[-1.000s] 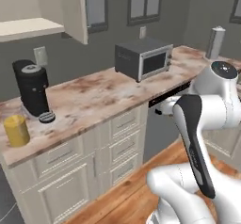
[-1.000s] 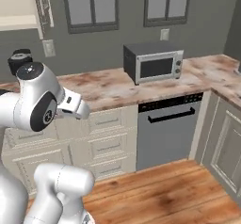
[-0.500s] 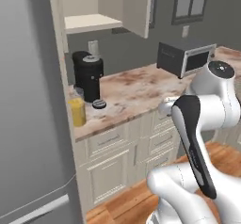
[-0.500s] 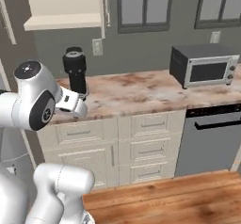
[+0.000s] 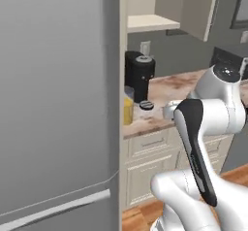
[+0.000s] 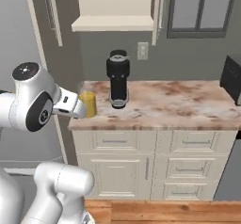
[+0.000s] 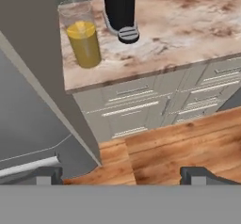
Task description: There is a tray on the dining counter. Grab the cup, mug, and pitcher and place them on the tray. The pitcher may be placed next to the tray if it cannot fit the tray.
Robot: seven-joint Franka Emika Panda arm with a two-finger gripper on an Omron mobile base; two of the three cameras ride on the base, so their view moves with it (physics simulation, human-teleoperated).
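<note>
pitcher [image 7: 84, 35] on counter [image 7: 188, 35] at its fridge-side end, coffee machine [image 7: 120, 6] just beside it; fridge [image 5: 58, 104] flanking counter

Soft, even rendered light; slightly blurry pictures.

The white arm rises from its base, bends at a dark-jointed elbow and reaches forward at mid height. In the hand view the tool [image 7: 122, 176] points downward, its two dark fingertips [image 7: 47, 175] set wide apart with nothing between them.
</note>
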